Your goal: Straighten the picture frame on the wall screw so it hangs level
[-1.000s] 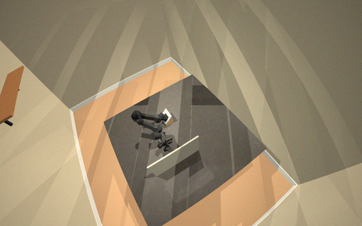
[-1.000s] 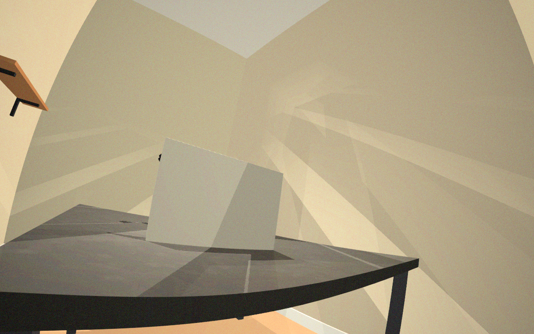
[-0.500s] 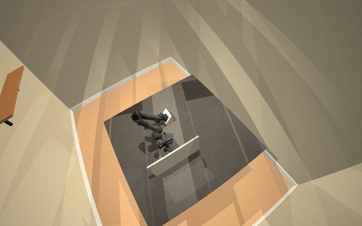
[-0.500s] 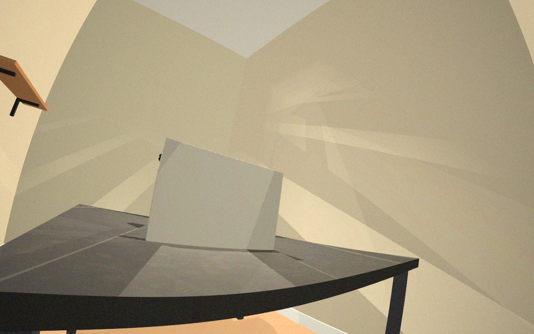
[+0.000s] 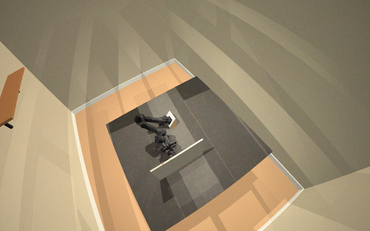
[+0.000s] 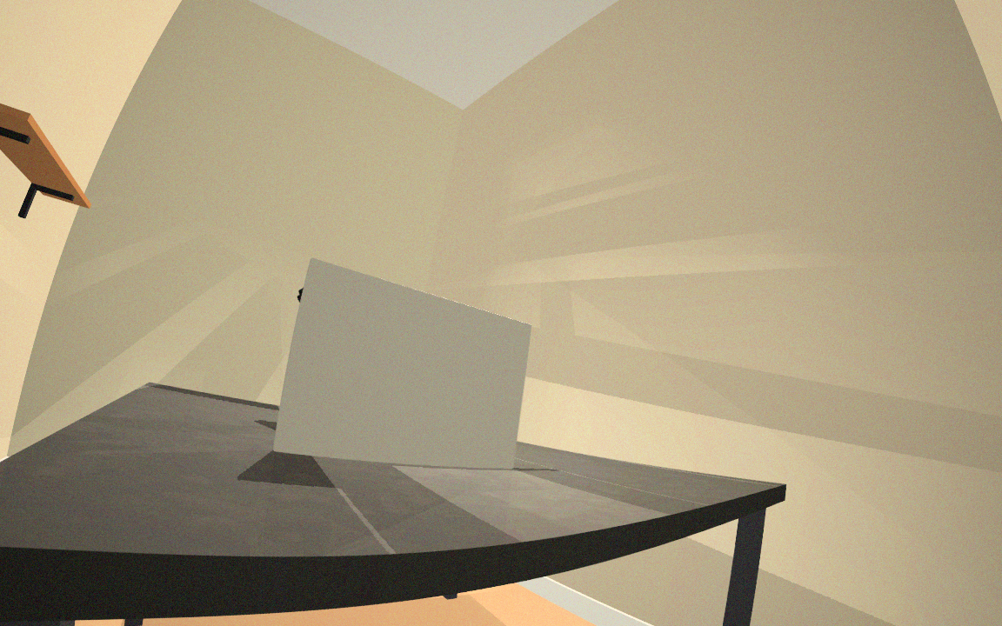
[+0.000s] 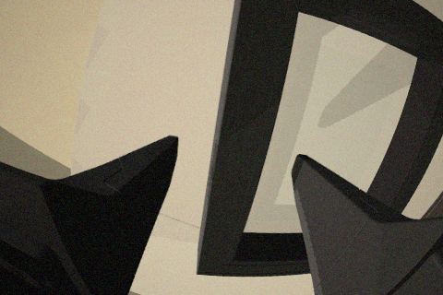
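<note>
The picture frame (image 7: 258, 55) has a thick black border around a pale centre. In the wrist view it hangs against the pale upright wall panel (image 5: 185, 159) (image 6: 404, 373) (image 7: 148, 78), its left bar slanting between my fingertips in the image. My gripper (image 7: 237, 155) is open, with no contact visible. The left fingertip is outside the left bar; the right one overlaps the pale centre. The wrist view is skewed, so I cannot tell which side is higher. The screw and notched strip are hidden. The top and exterior views show the panel from behind, which hides the frame.
The panel stands on a dark table (image 5: 226, 123) (image 6: 100, 482). The arm (image 5: 152, 119) folds out from a white block (image 5: 169, 114) and reaches the panel's far side. A brown wall shelf (image 5: 8, 97) (image 6: 33, 148) is well away at the left.
</note>
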Robot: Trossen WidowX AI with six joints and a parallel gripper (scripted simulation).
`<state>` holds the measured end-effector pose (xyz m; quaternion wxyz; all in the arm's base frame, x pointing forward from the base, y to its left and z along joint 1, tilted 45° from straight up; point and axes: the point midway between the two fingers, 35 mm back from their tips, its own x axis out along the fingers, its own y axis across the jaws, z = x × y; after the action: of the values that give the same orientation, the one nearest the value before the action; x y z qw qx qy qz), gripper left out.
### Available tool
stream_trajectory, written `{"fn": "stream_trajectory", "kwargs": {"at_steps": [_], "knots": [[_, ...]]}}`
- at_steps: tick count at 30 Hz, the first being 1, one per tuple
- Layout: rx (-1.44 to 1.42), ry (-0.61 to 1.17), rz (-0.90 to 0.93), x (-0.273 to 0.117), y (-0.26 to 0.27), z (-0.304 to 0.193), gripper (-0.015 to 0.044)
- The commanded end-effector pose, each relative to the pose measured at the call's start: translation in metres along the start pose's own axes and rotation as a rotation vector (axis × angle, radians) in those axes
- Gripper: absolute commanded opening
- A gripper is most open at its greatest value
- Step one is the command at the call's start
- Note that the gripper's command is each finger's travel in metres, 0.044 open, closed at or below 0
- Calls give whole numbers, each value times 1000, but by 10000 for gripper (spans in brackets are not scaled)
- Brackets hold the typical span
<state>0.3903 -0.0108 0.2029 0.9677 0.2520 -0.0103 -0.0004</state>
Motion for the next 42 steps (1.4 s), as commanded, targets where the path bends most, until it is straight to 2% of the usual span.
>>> {"fn": "stream_trajectory", "kwargs": {"at_steps": [1,13,20,26,28,42], "knots": [[-3,-5,-1,1,0,1,260],[-3,-5,-1,1,0,2,260],[-3,-5,-1,1,0,2,76],[-3,-5,-1,1,0,2,36],[-3,-5,-1,1,0,2,0],[-3,-5,-1,1,2,1,0]]}}
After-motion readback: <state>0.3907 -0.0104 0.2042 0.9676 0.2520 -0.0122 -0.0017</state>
